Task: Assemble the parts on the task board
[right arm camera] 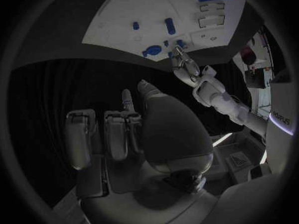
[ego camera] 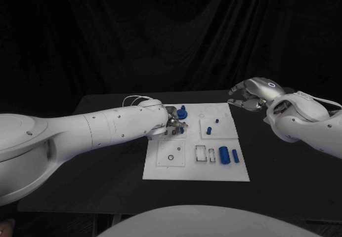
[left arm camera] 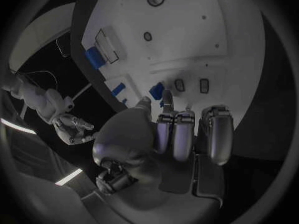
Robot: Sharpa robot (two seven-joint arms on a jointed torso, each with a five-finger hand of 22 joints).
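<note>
Head view: your left hand (ego camera: 169, 123) hovers over a blue part (ego camera: 182, 113) at the task board (ego camera: 160, 170); right hand (ego camera: 246, 96) hovers spread; loose pieces (ego camera: 228, 155) remain.

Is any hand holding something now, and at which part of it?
The right hand holds nothing, its fingers apart beside the task board. The left hand has its fingertips at a blue part on the board; whether it grips it cannot be told.

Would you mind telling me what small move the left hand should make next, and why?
Probably a slight lowering of the left hand onto the small blue part at its fingertips. That hand hovers over the task board's far-left corner, seemingly holding nothing, while the right hand waits off the board.
</note>
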